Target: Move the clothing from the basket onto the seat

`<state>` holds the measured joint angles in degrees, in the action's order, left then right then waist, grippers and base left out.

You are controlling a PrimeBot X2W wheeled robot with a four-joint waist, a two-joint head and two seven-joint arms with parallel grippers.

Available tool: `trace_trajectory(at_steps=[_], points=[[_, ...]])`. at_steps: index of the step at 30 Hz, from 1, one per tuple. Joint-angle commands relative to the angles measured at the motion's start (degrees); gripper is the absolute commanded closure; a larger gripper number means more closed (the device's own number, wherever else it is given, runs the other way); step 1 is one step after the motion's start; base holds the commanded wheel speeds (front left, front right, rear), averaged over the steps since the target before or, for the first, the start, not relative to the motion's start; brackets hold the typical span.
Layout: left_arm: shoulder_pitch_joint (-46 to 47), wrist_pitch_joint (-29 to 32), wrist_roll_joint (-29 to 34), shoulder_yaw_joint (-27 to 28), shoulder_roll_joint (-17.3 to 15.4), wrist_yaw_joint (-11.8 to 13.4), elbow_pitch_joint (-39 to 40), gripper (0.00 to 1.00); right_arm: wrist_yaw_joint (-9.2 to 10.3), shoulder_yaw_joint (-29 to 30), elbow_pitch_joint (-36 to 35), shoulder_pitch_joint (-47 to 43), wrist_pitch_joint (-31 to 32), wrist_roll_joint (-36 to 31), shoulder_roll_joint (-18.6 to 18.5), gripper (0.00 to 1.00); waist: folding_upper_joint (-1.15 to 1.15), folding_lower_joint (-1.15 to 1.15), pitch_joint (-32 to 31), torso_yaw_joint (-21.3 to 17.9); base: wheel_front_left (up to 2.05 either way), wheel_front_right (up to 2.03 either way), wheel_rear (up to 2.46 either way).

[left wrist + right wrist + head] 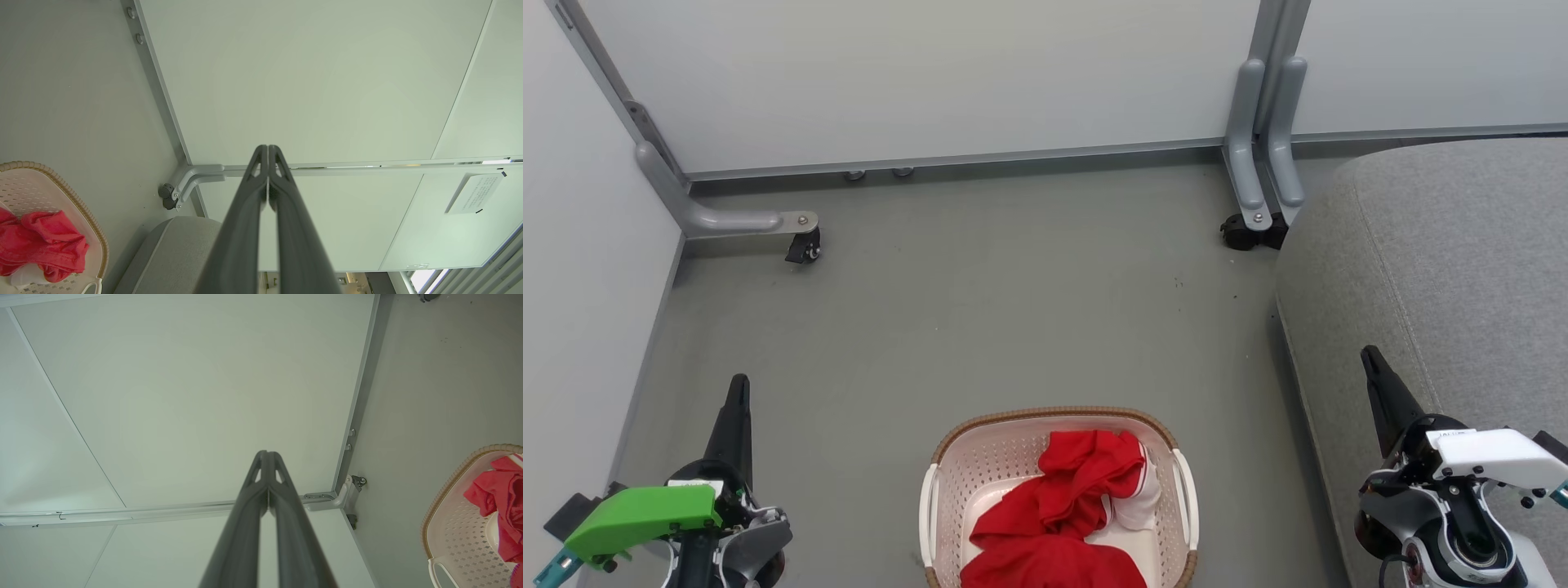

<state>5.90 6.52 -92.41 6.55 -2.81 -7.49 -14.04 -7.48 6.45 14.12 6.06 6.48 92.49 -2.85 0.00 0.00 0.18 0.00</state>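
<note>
Left gripper (739,382) at the lower left and right gripper (1369,356) at the lower right each have their two dark fingers pressed together, holding nothing. Between them, on the grey floor (1013,310), sits the perforated laundry basket (988,474). The red clothing (1070,506) lies bunched inside it, with a white panel showing. The grey sofa seat (1462,245) stands to the basket's right, across a strip of floor. White partition panels (931,82) stand behind.

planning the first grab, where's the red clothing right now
In the head view the red clothing lies bunched inside the white laundry basket on the floor at bottom centre, to the left of the grey sofa seat.
</note>
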Motion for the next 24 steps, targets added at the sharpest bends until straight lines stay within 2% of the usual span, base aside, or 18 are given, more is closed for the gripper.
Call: trace_trajectory(at_steps=[1,24], points=[[0.75,0.15,0.08,0.04,-0.07,-0.15,-0.02,1.0,-0.03,0.03,0.02,0.43,0.07,-0.31,-0.11,1.0,0.0,0.0,0.0,0.0,0.0,0.0,0.0],[0.75,0.15,0.08,0.03,-0.07,-0.15,-0.02,1.0,-0.03,0.03,0.02,0.43,0.07,-0.32,-0.11,1.0,0.0,0.0,0.0,0.0,0.0,0.0,0.0]])
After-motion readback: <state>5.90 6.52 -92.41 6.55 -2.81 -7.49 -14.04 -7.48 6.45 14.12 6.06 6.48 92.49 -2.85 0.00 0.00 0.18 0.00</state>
